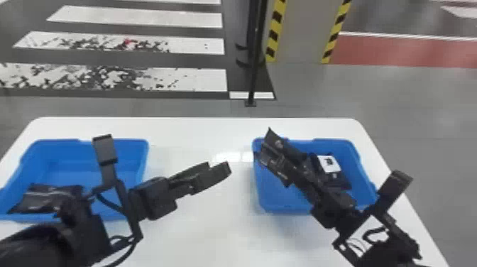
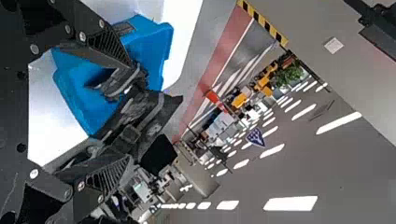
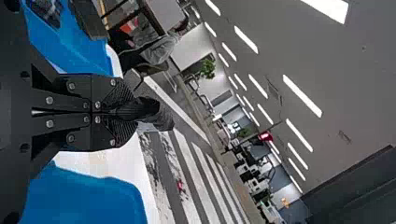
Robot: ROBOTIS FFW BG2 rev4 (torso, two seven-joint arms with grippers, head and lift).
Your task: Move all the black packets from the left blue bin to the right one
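So it looks partway done to me. Left blue bin (image 1: 67, 152) has black plastic lying in its near left part, at least one black packet (image 1: 39, 199), can't tell if more are tucked under, so that's left to do. Left arm (image 1: 152, 202) sticks out over the middle of the white worktop (image 1: 198, 241), its jaws spread wide with nothing in them. Right arm (image 1: 330, 209) has its jaws closed on another packet (image 3: 163, 116) over the left side of the right blue bin (image 1: 280, 200), probably just needs dropping in. One labelled packet (image 1: 342, 181) is in there already. Past the worktop there's grey floor with white stripes (image 1: 198, 78), a black post (image 1: 252, 71), hazard tape (image 1: 275, 39) and a red strip (image 1: 408, 51); way back, a plant (image 2: 287, 73).
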